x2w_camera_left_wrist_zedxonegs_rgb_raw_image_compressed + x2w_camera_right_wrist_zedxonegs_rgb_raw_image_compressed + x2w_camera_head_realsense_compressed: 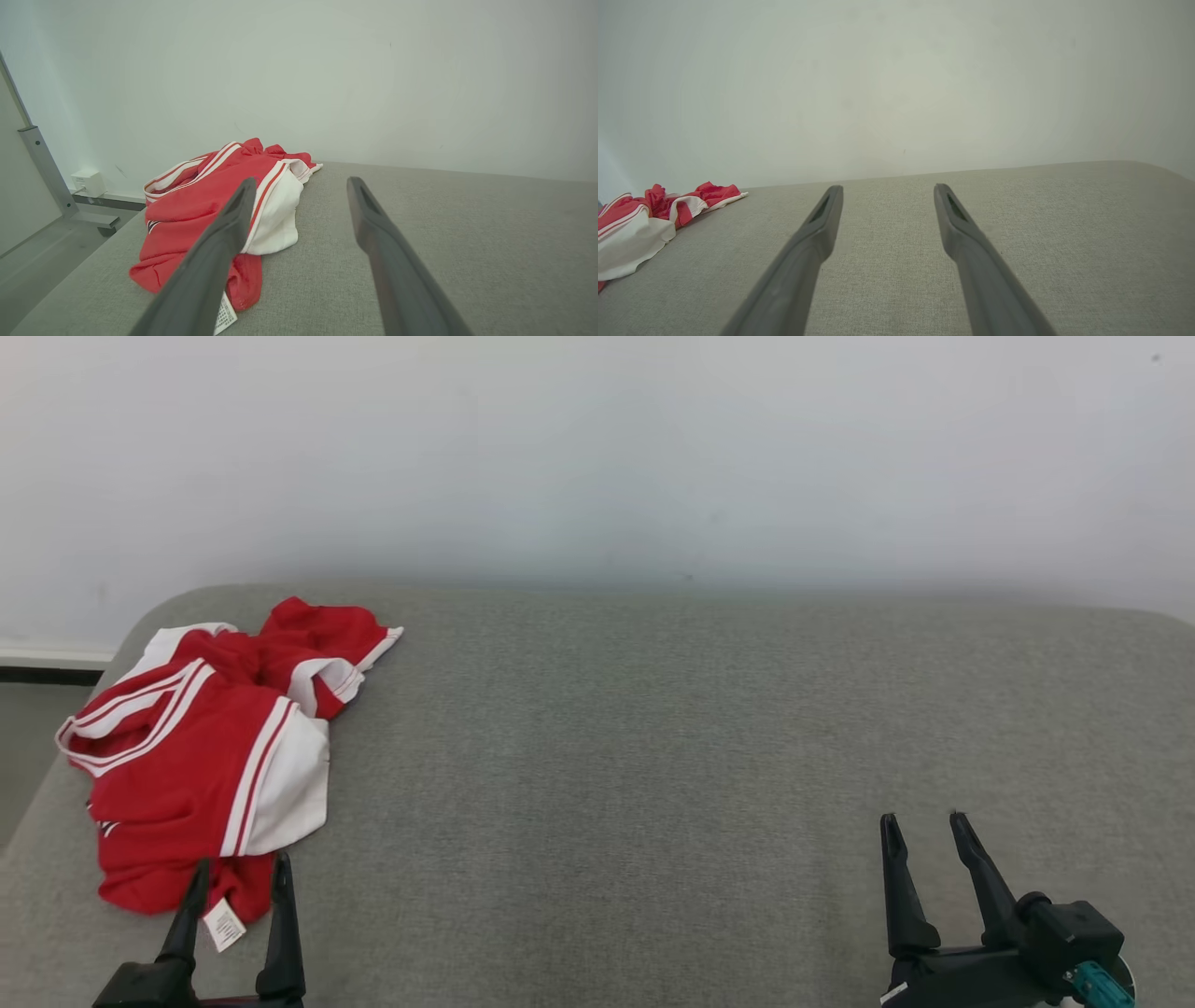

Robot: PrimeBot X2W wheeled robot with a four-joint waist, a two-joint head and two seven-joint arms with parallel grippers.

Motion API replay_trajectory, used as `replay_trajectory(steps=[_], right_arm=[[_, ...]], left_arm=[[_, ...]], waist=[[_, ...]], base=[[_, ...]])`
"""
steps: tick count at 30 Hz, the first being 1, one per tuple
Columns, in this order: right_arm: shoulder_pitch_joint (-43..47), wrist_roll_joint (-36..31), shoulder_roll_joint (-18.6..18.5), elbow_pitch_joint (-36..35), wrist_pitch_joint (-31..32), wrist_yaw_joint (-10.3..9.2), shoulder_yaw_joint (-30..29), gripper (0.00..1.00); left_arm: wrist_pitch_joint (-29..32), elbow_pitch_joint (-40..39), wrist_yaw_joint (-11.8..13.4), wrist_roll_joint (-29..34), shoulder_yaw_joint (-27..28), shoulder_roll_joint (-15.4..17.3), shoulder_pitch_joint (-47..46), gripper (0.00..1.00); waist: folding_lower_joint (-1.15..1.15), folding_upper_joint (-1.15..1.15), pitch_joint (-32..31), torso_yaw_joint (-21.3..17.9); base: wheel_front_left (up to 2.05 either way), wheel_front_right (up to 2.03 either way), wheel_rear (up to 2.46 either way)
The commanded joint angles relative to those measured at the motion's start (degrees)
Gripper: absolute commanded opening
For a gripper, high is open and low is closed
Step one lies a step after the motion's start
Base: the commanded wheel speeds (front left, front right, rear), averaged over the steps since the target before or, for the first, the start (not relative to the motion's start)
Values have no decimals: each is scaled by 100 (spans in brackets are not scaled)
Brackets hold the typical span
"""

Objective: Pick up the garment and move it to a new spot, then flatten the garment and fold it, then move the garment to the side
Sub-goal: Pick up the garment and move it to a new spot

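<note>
A red garment (177, 756) with white panels and stripes lies crumpled at the far left of the grey padded surface (653, 756). A white label sticks out at its near hem. My left gripper (241, 866) stands open just in front of that hem, holding nothing. In the left wrist view the garment (201, 210) lies ahead, left of my open left gripper (301, 183). My right gripper (920, 819) is open over bare fabric at the lower right, far from the garment. The right wrist view has the garment (630, 228) at the left edge and my open right gripper (887, 187).
The grey surface ends in a rounded left edge, with floor (42, 252) below it. A pale wall (597, 457) runs behind the surface. A metal post (46, 172) and a small white box (88, 183) stand by the wall at the left.
</note>
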Motion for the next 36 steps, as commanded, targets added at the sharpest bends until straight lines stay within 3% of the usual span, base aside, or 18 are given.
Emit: replay_trajectory(steps=[1, 20, 28, 36], right_arm=[[81, 55, 5, 22, -4, -12, 5, 100], [97, 113, 3, 140, -4, -12, 74, 100], [104, 111, 2, 206, -4, -12, 156, 100], [19, 105, 2, 268, -4, -12, 250, 100]], left_arm=[[-20, 29, 25, -28, 4, 26, -58, 100], [106, -41, 235, -65, 57, 140, 115, 100], [101, -5, 295, -149, 168, 246, 190, 100], [71, -25, 360, -201, 275, 299, 271, 100]], waist=[[-1, 0, 5, 190], [-1, 0, -49, 1912], [-1, 0, -96, 2325], [-1, 0, -67, 2383]], base=[[0, 0, 0], [0, 0, 0], [0, 0, 0], [0, 0, 0]])
